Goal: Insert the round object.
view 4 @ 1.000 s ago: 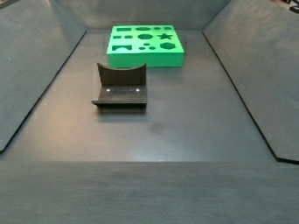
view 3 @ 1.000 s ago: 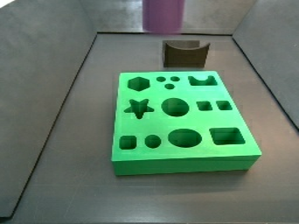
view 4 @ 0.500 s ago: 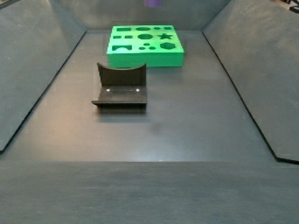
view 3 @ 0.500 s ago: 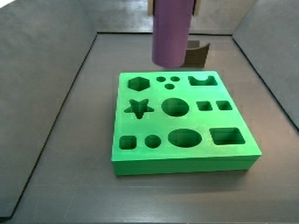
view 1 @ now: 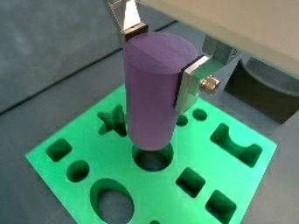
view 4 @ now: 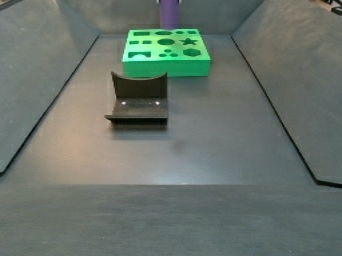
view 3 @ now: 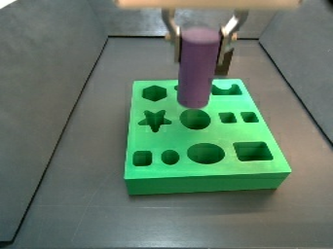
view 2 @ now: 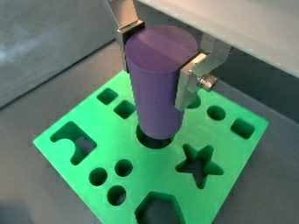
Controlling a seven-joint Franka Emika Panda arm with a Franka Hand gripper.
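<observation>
My gripper (view 3: 200,27) is shut on the round object (view 3: 196,68), a smooth mauve-purple cylinder, and holds it upright by its top end. The cylinder hangs over the green block (view 3: 260,170), its lower end just above the round middle hole (view 3: 194,120). In both wrist views the silver fingers (view 1: 194,80) (view 2: 193,74) clamp the cylinder (view 1: 156,96) (view 2: 156,87) from two sides, and it stands over the round hole (view 1: 152,161) (view 2: 156,140). In a side view only the cylinder's lower part (view 4: 170,12) shows above the green block (view 4: 167,66); the gripper is out of frame there.
The green block has several other shaped holes: a star (view 3: 155,121), a hexagon (view 3: 155,92), an oval (view 3: 205,153) and squares (view 3: 237,118). The dark fixture (view 4: 138,98) stands on the floor beside the block and shows in a wrist view (view 1: 274,87). Sloped grey walls enclose the floor.
The gripper has come down with the cylinder, from above the block's far edge to over the round middle hole. The block and the fixture have not moved.
</observation>
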